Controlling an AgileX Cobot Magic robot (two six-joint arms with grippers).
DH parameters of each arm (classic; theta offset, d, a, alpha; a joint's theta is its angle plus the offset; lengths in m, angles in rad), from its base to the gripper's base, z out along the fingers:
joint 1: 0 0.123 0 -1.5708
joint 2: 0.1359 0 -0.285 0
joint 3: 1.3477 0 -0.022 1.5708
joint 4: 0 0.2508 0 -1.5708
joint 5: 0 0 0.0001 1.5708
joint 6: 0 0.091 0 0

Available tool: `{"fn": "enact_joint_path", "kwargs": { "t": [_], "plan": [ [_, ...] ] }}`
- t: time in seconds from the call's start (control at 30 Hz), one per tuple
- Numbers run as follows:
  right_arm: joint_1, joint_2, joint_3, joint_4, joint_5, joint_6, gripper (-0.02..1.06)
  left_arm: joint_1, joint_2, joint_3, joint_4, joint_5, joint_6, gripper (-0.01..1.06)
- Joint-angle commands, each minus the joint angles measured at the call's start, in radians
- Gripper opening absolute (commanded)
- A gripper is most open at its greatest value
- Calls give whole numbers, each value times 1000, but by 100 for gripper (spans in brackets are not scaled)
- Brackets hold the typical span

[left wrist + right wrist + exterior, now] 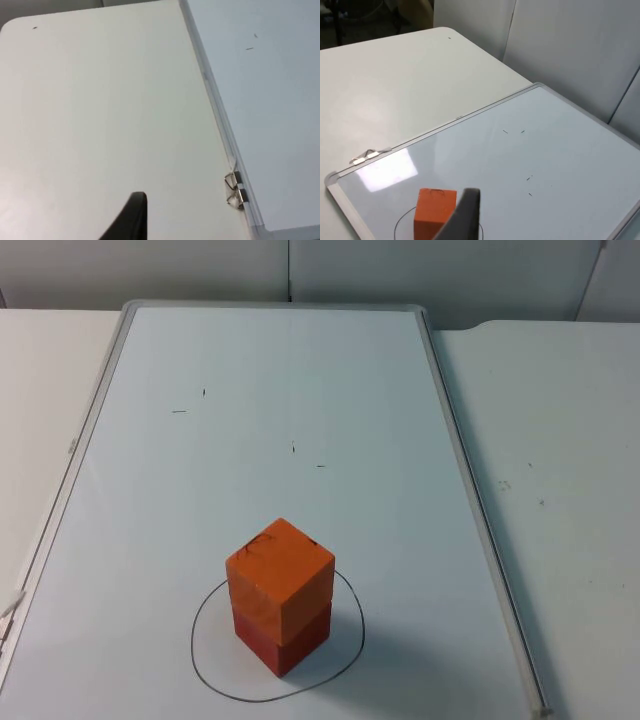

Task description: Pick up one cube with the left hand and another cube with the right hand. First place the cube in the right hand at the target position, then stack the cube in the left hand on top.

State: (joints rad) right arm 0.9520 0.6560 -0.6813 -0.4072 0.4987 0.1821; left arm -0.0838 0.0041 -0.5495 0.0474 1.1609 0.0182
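An orange cube [280, 575] stands squarely on top of a darker red cube [286, 640]. The stack sits inside a hand-drawn black circle [203, 655] near the front of the whiteboard [300, 390]. The stack [435, 212] is also seen in the right wrist view, well below my right gripper [462, 215], which hangs above the board and holds nothing visible. My left gripper [131, 220] is over the bare white table [100, 100], to the left of the board's frame [220, 115], away from the cubes.
The whiteboard's grey frame [470, 490] runs along both sides, with a metal clip [235, 189] on its left edge. A few small pen marks [293, 447] dot the board. The grey partition wall [300, 270] closes the far end.
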Motion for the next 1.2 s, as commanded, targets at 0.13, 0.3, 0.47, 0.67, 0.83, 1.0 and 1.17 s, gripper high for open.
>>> {"fn": "enact_joint_path", "kwargs": {
  "t": [0.13,0.3,0.47,0.67,0.83,1.0,1.17],
  "plan": [
    [-2,-2,6,13,7,4,89,43,-4,3,-7,-11,0,105],
    [-2,-20,6,24,55,0,89,43,-4,3,-7,-11,0,105],
    [-2,-136,6,81,157,-82,89,43,-4,3,-7,-11,0,105],
    [-2,-380,6,187,417,-159,89,43,-4,3,-7,-11,0,105],
    [-2,-525,6,293,534,-241,89,43,-4,3,-7,-11,0,105],
    [-2,-623,6,334,643,-252,89,43,-4,3,-7,-11,0,105],
    [-2,-656,6,334,688,-265,89,43,-4,3,-7,-11,0,105]
  ]
}}
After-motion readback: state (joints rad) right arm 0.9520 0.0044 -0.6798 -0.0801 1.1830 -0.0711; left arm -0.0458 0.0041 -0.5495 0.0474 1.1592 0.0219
